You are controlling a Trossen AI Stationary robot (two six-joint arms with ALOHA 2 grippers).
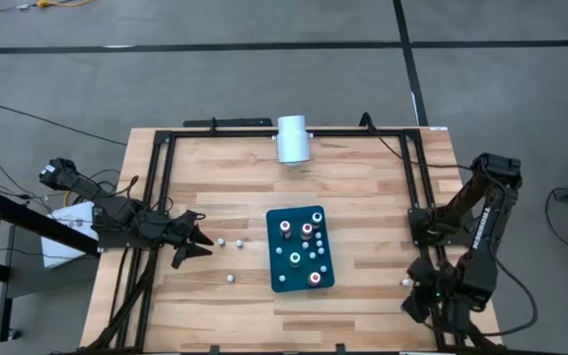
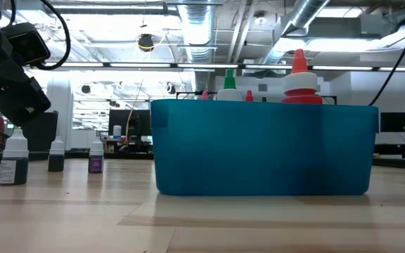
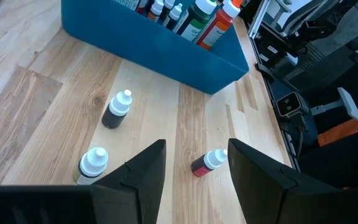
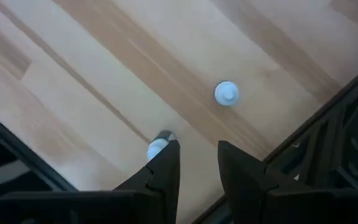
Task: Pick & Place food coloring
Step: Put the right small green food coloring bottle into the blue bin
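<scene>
Bottles of food colouring already stand inside the teal tray (image 1: 277,278) in the middle of the table, and you can count red, green and white tops in there. So part of your job looks done.

Start at the left. Your left gripper (image 1: 197,246) hangs well above the wood near the left edge, and its fingers are spread apart with nothing between them. Three small white-capped bottles (image 1: 221,241) still wait on the wood between that gripper and the tray. One more small bottle (image 1: 404,283) sits far over by the right edge, close to your right gripper (image 1: 424,296). That gripper's fingers are only a little apart and hold nothing, and a second white cap (image 4: 156,149) shows just beside one fingertip in the right wrist view. So I think you have about four or five bottles left to move.

Watch the black frame (image 1: 163,187) that runs along the table edges, because both arms sit right by it. You have lots of bare wood between the left gripper and the tray. A big white cylinder (image 1: 292,139) rests at the far edge, well away from your path.
</scene>
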